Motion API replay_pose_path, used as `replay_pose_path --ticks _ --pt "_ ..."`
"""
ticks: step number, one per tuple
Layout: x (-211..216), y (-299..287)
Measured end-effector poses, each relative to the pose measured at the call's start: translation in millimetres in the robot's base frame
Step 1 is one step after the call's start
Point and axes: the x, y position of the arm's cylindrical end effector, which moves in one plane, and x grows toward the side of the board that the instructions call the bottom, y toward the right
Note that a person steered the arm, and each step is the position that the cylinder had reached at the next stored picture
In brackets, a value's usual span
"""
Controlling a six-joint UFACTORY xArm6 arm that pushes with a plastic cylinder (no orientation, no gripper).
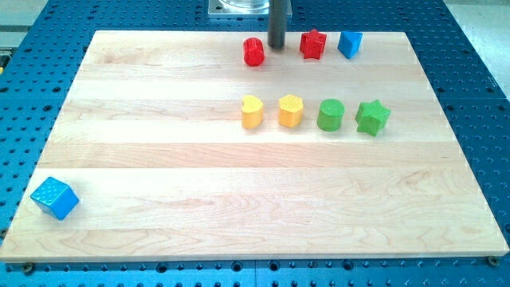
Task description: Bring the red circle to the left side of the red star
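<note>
My tip rests near the top edge of the table, between the red circle, just to its left, and the red star, just to its right; I have no hand, only a rod.

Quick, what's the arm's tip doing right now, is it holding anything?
My tip: a bare rod with no jaws, holding nothing; it stands between the red circle and the red star, at the view's top.
</note>
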Motion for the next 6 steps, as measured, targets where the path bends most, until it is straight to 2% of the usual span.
replay_pose_path --ticks 1,4,5,6 --pt "2 18" --pt "69 16" --pt "75 3" --pt "57 -7"
